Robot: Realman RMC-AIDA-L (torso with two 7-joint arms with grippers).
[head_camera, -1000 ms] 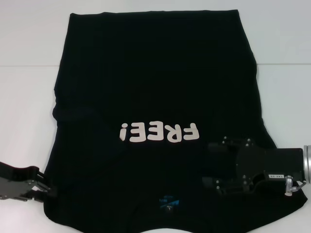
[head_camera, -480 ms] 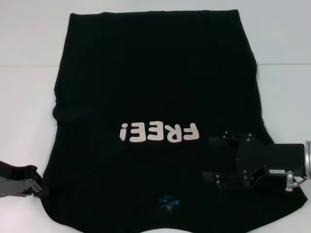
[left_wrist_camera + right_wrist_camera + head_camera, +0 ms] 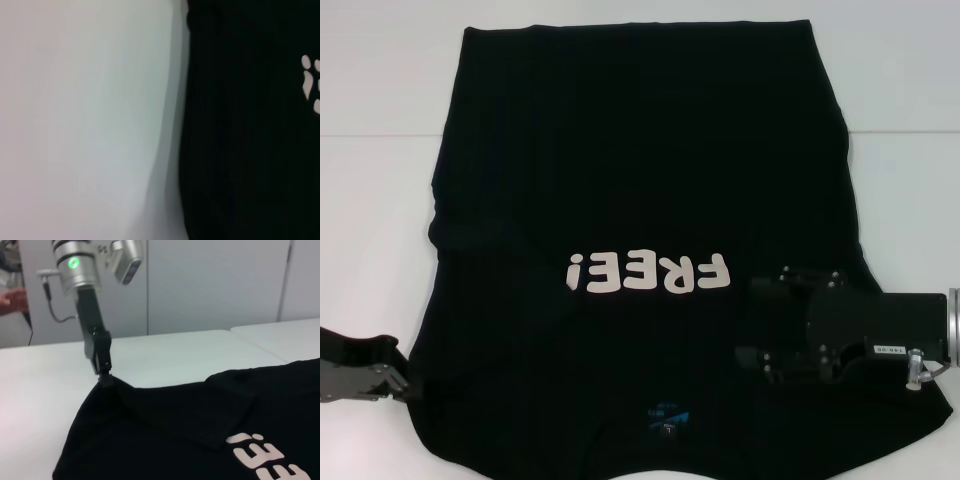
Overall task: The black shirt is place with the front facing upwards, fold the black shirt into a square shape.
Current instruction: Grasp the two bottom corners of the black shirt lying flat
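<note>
Jaws of the left gripper [image 3: 105, 376], apparently pinching the near-left edge of the large black soft-cloth shirt [image 3: 640, 190], have drawn slightly leftward. The right gripper [image 3: 748, 335] hovers near-right; its jaws are wide open. Shirt flat on white table [image 3: 380, 200]; folding barely begun.

Probably a robotics lab or test room: a plain white table [image 3: 200, 352] stands before pale bare wall panels [image 3: 215, 285], and a person's hand [image 3: 12, 299] shows blurrily at the side.
</note>
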